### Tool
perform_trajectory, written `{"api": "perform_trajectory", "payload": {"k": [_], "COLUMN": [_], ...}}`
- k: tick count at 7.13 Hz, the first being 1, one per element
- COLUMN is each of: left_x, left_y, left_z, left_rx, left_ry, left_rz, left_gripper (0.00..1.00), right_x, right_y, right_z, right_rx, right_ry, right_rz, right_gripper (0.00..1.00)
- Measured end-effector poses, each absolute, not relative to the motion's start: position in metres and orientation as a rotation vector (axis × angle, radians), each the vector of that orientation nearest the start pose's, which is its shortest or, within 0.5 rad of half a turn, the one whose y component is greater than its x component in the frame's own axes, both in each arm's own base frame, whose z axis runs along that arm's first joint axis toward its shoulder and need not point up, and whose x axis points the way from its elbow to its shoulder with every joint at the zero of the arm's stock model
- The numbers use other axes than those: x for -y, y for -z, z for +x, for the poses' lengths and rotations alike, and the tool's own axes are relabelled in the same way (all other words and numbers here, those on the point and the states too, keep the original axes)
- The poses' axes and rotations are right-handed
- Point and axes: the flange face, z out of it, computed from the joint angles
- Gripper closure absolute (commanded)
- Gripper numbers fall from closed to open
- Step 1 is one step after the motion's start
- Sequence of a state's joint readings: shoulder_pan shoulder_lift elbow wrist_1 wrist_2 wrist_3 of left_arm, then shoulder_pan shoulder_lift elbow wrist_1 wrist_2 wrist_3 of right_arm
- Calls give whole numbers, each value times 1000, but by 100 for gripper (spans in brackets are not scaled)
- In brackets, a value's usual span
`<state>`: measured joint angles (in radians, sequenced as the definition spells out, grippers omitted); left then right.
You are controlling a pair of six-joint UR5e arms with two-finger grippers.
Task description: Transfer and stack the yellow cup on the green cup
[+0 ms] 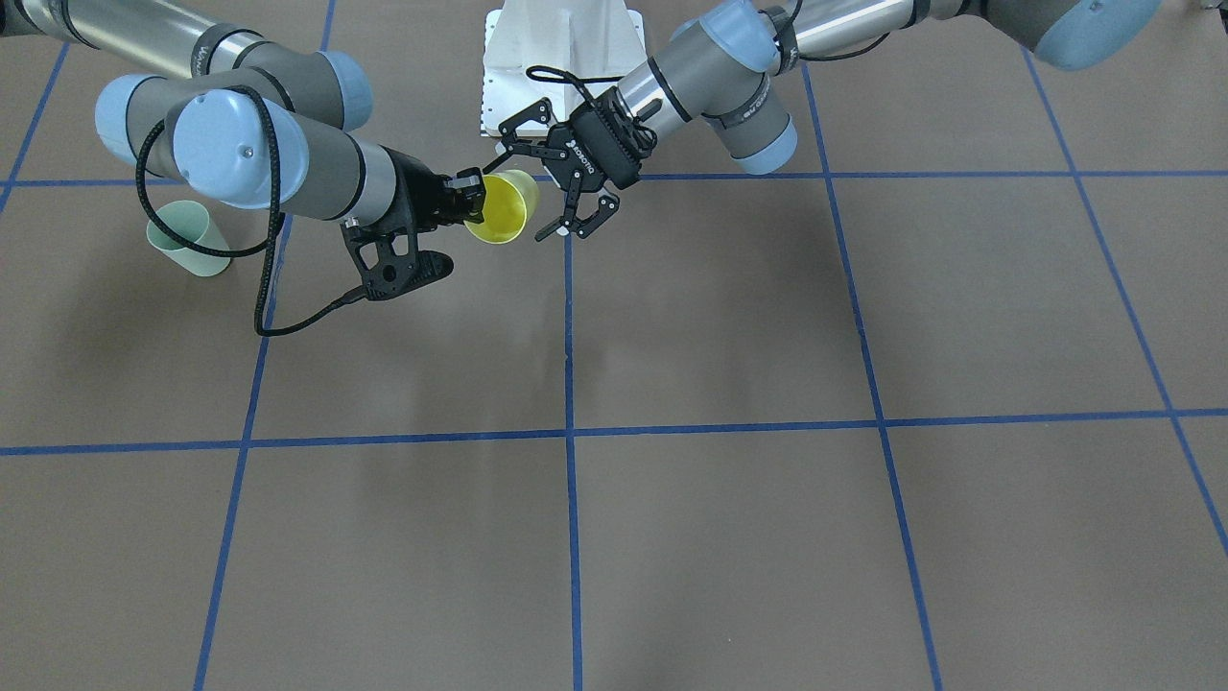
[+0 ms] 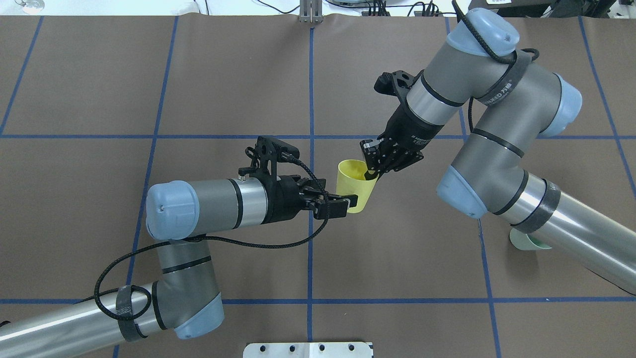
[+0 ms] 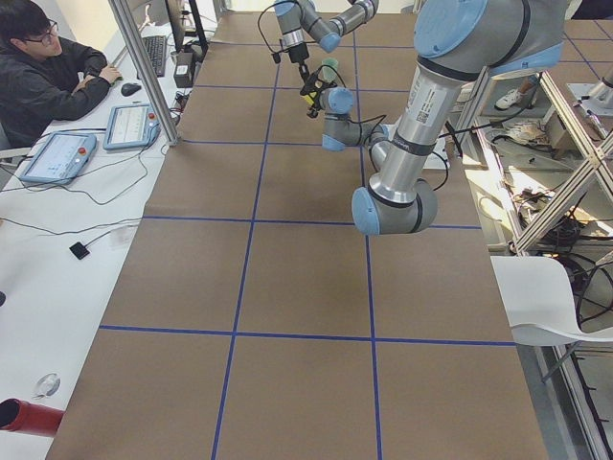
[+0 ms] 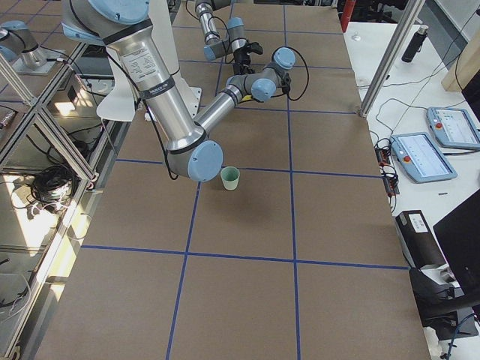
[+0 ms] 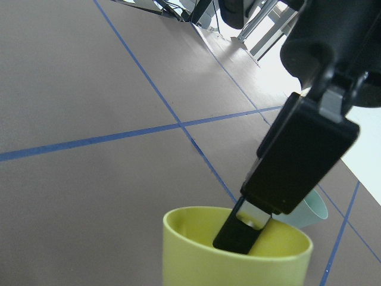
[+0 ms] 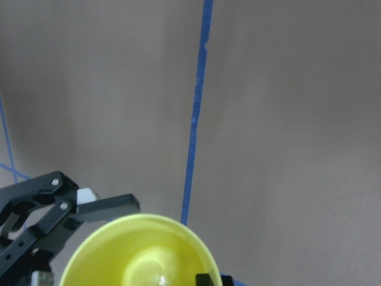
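The yellow cup [image 1: 504, 211] hangs tilted above the table's middle, also in the overhead view [image 2: 353, 184]. My right gripper [image 1: 472, 197] [image 2: 370, 166] is shut on the yellow cup's rim, with one finger [image 5: 250, 223] inside it. My left gripper [image 1: 528, 189] [image 2: 343, 204] is open, its fingers spread on either side of the cup's base end without closing on it. The green cup [image 1: 187, 240] stands on the table on my right side. The right arm partly hides it in the overhead view [image 2: 526, 242]; it is plain in the exterior right view [image 4: 230, 178].
The brown table [image 2: 149, 74] carries a blue tape grid. The white robot base plate [image 1: 561, 58] is at the near edge. An operator [image 3: 48, 77] sits at a side desk with tablets, off the table's far side.
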<state>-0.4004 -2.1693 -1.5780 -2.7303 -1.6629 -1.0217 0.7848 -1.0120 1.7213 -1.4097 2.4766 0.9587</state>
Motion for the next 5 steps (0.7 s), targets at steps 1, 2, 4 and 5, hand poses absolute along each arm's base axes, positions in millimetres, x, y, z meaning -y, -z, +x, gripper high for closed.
{"api": "perform_trajectory", "payload": {"k": [1, 2, 4, 5], "left_x": [372, 380, 401, 422], "left_y": [-178, -182, -177, -179], "left_z": [532, 518, 480, 457], "left_rx": [-1583, -1543, -1401, -1305], "left_ry": [-174, -160, -118, -99], "left_rz": [749, 741, 705, 659], "left_gripper": [0, 0, 0, 0], "right_x": [505, 525, 538, 524], "right_y": [-232, -236, -260, -285], "right_z": [-389, -362, -312, -297], "right_rx": [1119, 1074, 928, 803], "right_ry": [174, 100, -15, -33], "right_rz": [-26, 75, 297, 421], "right_gripper": [100, 100, 100, 100]}}
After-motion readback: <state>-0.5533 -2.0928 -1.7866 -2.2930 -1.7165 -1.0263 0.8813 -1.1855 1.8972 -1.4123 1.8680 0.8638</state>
